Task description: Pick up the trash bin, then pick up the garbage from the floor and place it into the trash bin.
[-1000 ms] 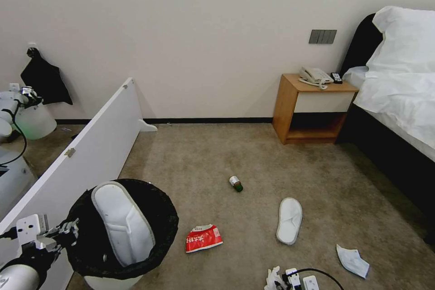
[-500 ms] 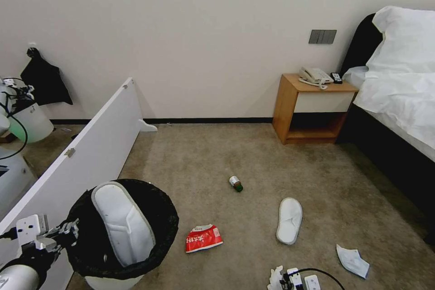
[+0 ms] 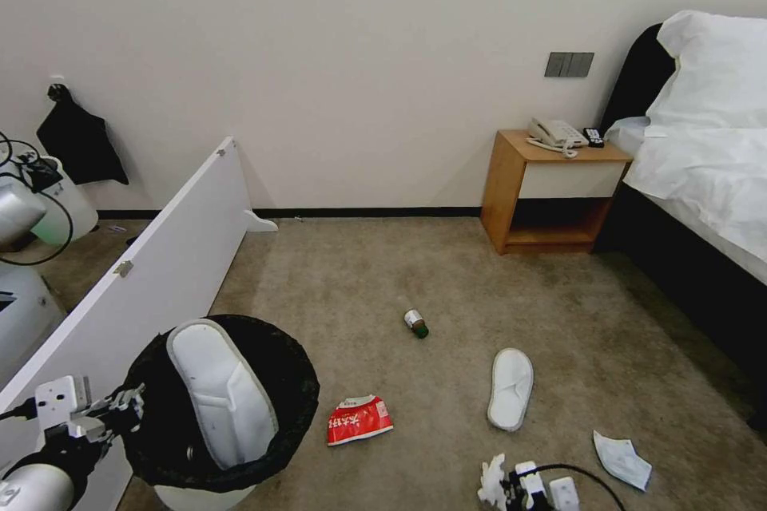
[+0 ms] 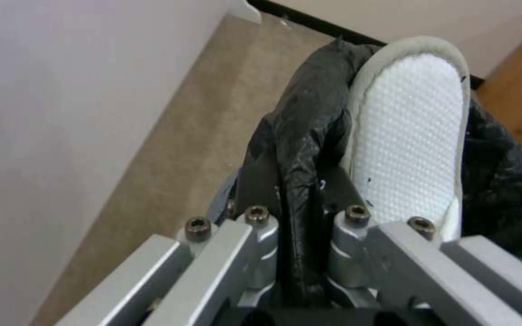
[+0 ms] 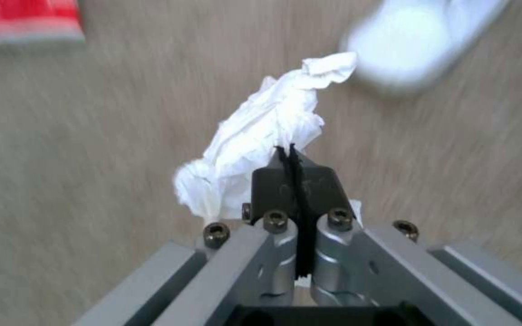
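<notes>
Mid-collection: left claw [image 4: 294,213] clamped on rim of bin [image 3: 276,447], one slipper [image 3: 220,391] inside. Right claw [image 5: 291,158] pinched tight on tissue [image 5: 267,131], low above floor. Next, probably: carry across, release over bin.

Crinkled glossy black bin liner [image 4: 300,149]

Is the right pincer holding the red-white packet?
No, the right pincer is shut on a white tissue wad; the red-white packet lies on the carpet.
</notes>
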You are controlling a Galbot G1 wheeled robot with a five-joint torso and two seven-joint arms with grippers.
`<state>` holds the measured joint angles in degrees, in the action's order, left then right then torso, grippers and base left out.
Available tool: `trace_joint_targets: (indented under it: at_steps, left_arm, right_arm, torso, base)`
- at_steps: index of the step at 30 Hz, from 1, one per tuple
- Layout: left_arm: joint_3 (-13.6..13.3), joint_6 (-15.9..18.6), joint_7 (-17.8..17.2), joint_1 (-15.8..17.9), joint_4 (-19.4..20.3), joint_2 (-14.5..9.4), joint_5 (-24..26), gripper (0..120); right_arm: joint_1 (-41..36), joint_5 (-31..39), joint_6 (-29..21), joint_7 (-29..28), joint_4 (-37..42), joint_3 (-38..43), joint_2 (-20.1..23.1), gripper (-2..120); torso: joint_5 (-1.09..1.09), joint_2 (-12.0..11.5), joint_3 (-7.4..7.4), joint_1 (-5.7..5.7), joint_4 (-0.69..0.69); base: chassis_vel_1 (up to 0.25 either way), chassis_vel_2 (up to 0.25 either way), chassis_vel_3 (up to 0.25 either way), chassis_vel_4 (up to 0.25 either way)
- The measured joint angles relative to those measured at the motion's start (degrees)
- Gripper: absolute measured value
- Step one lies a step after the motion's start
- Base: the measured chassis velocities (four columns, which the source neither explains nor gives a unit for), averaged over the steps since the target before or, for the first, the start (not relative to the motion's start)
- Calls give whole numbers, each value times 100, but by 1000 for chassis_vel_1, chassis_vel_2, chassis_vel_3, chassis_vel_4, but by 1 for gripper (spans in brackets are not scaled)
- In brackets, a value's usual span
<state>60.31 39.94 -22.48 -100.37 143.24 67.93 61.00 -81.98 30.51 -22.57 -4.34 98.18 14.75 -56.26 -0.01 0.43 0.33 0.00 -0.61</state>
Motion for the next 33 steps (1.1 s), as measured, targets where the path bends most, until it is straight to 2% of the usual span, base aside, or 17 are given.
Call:
trace_joint_targets:
  at_steps: [3, 9, 11, 20, 24, 26, 27, 29, 30, 33]
  left_arm:
    - [-227, 16, -54, 138, 0, -95, 105, 5]
    - [-388, 33, -55, 195, 0, -207, 161, 5]
    - [-487, 36, -33, 194, 0, -244, 173, 5]
    - [-694, 42, -4, 215, 0, -360, 181, 5]
    - [-730, 46, -4, 188, 0, -402, 188, 5]
    - [-735, 49, -4, 147, 0, -415, 202, 5]
    - [-735, 49, -4, 147, 0, -415, 202, 5]
    - [-765, 55, -7, 116, 0, -411, 196, 5]
    - [-765, 55, -7, 116, 0, -411, 196, 5]
    - [-864, 57, -27, 100, 0, -380, 99, 5]
  right_arm:
    - [-316, 129, 168, 52, 716, 464, 138, 0]
    - [-759, 201, 443, 237, 1450, 1073, 292, 0]
    - [-1077, 177, 770, 504, 1986, 1435, 381, 0]
    - [-1455, 280, 1480, 1133, 3103, 2004, 611, 0]
    - [-1340, 544, 1672, 1400, 3396, 2116, 812, 0]
    - [-1005, 1119, 1791, 1584, 3660, 2111, 1153, 0]
    - [-1005, 1119, 1791, 1584, 3660, 2111, 1153, 0]
    - [-455, 1625, 1906, 1705, 3772, 1885, 1516, 0]
    - [-455, 1625, 1906, 1705, 3772, 1885, 1516, 0]
    - [149, 2142, 2054, 1898, 3787, 1531, 2036, 0]
  torso:
    - [0, 0, 0, 0, 0]
    - [1, 0, 0, 0, -1]
    - [0, 0, 0, 0, -1]
    - [1, 0, 0, 0, 0]
    - [1, 0, 0, 0, -1]
    - [1, 0, 0, 0, -1]
    - [1, 0, 0, 0, -1]
    - [1, 0, 0, 0, 2]
    - [1, 0, 0, 0, 2]
    - [1, 0, 1, 0, 0]
  base:
    - [0, 0, 0, 0]
    - [0, 0, 0, 0]
    - [0, 0, 0, 0]
    - [0, 0, 0, 0]
    - [0, 0, 0, 0]
    - [0, 0, 0, 0]
    - [0, 0, 0, 0]
    - [0, 0, 0, 0]
    - [0, 0, 0, 0]
    - [0, 0, 0, 0]
